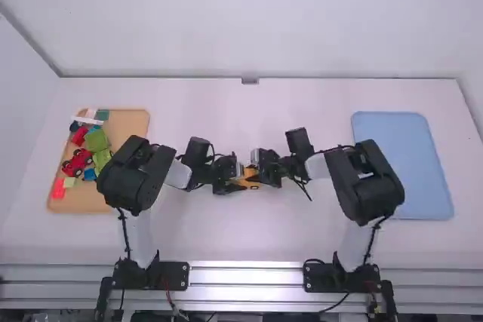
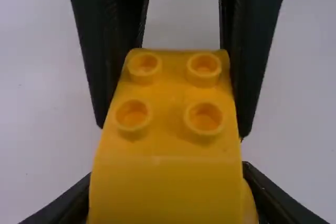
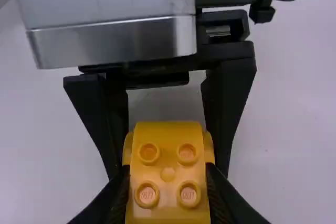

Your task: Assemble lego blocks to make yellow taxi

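The yellow plastic block build with round studs sits mid-counter, between the facing grippers; broad white counter separates it from the tan tray of mixed blocks near the left edge and the light-blue rectangular tray on the right; both arms bend inward from their bases; the left gripper has its fingers clenched on the build, the right gripper's grasp its other end.
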### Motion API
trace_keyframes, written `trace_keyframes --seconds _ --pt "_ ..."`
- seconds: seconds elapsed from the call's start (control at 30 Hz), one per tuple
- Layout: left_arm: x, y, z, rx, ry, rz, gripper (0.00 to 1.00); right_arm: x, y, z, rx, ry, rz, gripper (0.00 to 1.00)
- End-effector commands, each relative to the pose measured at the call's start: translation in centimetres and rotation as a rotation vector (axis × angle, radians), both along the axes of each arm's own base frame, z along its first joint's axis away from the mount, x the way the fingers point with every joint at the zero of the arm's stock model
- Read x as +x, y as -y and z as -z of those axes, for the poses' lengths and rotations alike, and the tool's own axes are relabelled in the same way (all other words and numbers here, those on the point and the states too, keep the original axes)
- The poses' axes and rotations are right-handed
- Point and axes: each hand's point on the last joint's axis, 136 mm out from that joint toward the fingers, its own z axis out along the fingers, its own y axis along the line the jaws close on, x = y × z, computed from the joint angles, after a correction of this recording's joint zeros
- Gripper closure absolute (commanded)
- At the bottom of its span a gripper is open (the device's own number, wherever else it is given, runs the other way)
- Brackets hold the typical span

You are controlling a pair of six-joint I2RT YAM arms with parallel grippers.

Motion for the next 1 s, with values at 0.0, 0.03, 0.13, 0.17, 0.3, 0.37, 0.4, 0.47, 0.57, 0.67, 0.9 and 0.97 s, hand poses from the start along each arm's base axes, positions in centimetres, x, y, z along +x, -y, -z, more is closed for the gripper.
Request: trace_keyframes --seconds 0.0,0.03,0.13,0.17,0.3,0.37,0.4,0.47,0.57,0.67,0.9,0.97 --pt "-0.1 0.1 0.1 -0.011 -0.012 0.009 0.68 -0.1 -0.1 0.8 -0.007 -0.042 0.003 1.00" --pt "-0.1 0.1 0.1 -0.012 -0.013 0.009 0.69 -0.1 -0.1 0.9 -0.009 -0.042 0.005 1.00" --pt "-0.1 0.1 0.1 -0.011 -0.011 0.008 0.69 -0.3 0.1 1.3 -0.029 -0.053 0.007 1.00" --pt "-0.1 0.1 0.1 -0.012 -0.009 0.008 0.69 -0.5 0.2 1.4 -0.036 -0.050 0.000 1.00" --pt "-0.1 0.1 0.1 -0.012 -0.009 0.008 0.70 -1.0 0.4 1.7 -0.047 -0.073 -0.006 1.00" --pt "-0.1 0.1 0.1 -0.012 -0.009 0.008 0.70 -1.2 0.5 1.8 -0.051 -0.083 -0.009 1.00" --pt "-0.1 0.1 0.1 -0.012 -0.009 0.008 0.70 -1.4 0.5 1.8 -0.051 -0.079 -0.016 1.00" --pt "-0.1 0.1 0.1 -0.012 -0.009 0.008 0.70 -1.7 0.5 1.7 -0.041 -0.081 -0.032 1.00" --pt "-0.1 0.1 0.1 -0.012 -0.010 0.009 0.71 -1.7 0.5 1.8 -0.051 -0.082 -0.030 1.00" --pt "-0.1 0.1 0.1 -0.013 -0.008 0.009 0.71 -2.4 0.2 2.0 -0.057 -0.063 -0.065 1.00" --pt "0.2 0.2 0.0 -0.011 -0.013 0.008 0.73 -2.7 0.1 3.3 -0.153 -0.082 -0.037 1.00" --pt "0.3 0.2 -0.1 -0.010 -0.017 0.008 0.73 -2.8 -0.1 3.7 -0.175 -0.082 -0.036 1.00"
